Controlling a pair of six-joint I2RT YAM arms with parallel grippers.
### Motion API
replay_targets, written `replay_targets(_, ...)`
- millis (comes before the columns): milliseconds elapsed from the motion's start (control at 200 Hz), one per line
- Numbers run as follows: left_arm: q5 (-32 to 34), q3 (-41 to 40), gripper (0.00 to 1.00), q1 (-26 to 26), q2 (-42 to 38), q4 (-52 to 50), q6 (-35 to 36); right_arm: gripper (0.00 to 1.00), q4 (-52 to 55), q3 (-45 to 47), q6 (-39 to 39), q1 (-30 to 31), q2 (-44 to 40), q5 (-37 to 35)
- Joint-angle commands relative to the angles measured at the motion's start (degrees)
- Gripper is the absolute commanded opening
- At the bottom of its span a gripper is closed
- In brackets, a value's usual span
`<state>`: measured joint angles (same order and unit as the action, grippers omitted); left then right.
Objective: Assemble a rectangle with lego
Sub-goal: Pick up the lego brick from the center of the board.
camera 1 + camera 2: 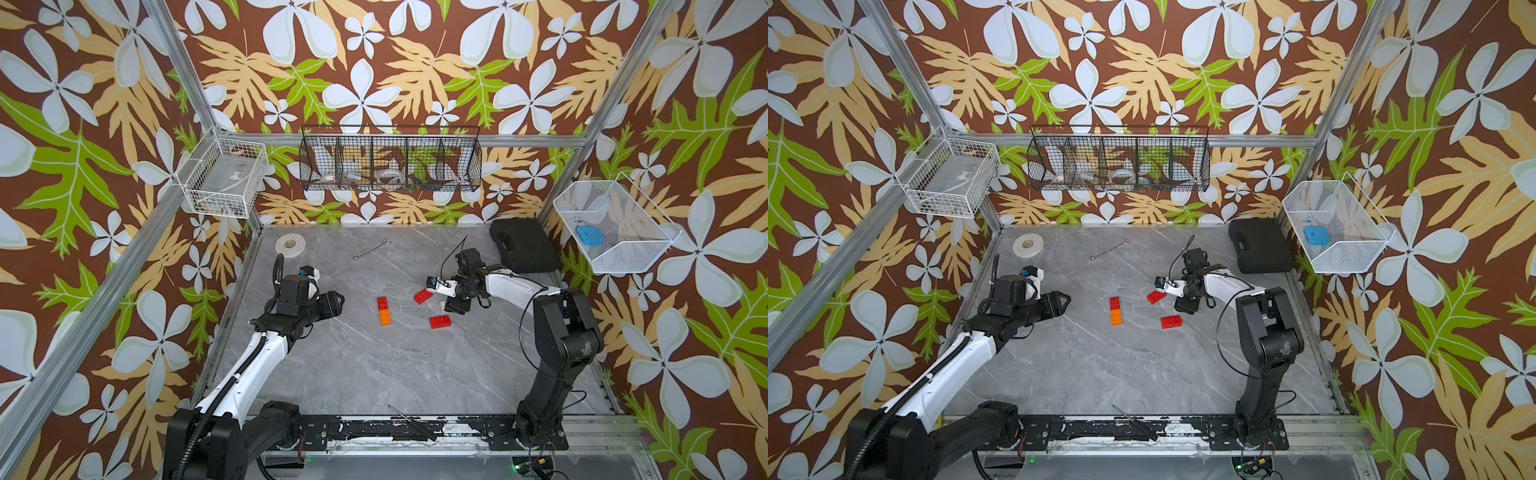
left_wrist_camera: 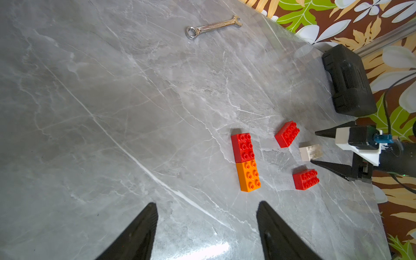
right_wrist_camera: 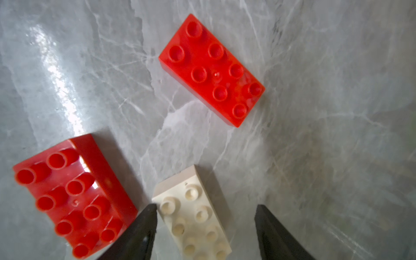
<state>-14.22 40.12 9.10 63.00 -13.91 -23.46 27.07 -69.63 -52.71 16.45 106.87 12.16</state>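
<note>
Rectangle barely begun. Mid-worktop, the strip's red brick (image 1: 382, 303) and the orange brick (image 1: 385, 318) lie end to end, touching, studs up, in one straight strip. Whether they are pressed together or only butted, cannot tell.

Three bricks lie loose, studs up, apart from the strip on the right arm's side:
- first loose red brick (image 3: 211, 69), askew
- second loose red brick (image 3: 74, 198)
- white brick (image 3: 195, 220), between the two reds

Judged roughly a third done: the white and both loose reds are left to bring over and join.

The right jaws stand parted, low over the worktop (image 2: 90, 112), straddling the white brick. One tip sits at its corner and the other is clear of it, so nothing is gripped yet. The left jaws stand wide and empty above bare worktop, short of the strip.

Containers:
- Black wire rack (image 1: 473, 166) on the back wall, five compartments: white rolls in the middle ones, the rest too small to name.
- White wire basket (image 1: 216, 203) on the left wall: a pale flat item.
- White mesh basket (image 1: 623, 253) on the right wall: a blue object (image 1: 589, 236).
- Black case (image 1: 525, 245), shut, at the worktop's far right corner.
</note>
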Motion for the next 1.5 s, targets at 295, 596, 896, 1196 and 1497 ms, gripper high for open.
replay_targets(295, -0.1, 0.4, 0.72, 0.0, 0.0, -0.6, 0.7, 0.61, 2.0, -2.1, 0.6, 0.0, 3.3, 1.8)
replay_targets(596, 0.0, 0.5, 0.72, 0.1, 0.1, -0.9, 0.7, 0.56, 3.5, -2.8, -0.1, 0.0, 4.1, 2.7)
replay_targets(896, 0.1, 0.6, 0.71, 0.1, 0.1, -1.1, 0.7, 0.47, 4.1, -3.1, 0.0, -0.3, 3.7, 3.6)
replay_targets(1196, 0.1, 0.6, 0.71, 0.2, 0.0, -1.1, 0.7, 0.53, 4.7, -3.9, 0.3, -0.3, 3.9, 3.9)
replay_targets(1497, 0.1, 0.6, 0.71, 0.2, -0.1, -1.1, 0.5, 0.47, 5.1, -4.0, 0.3, -0.3, 4.4, 4.0)
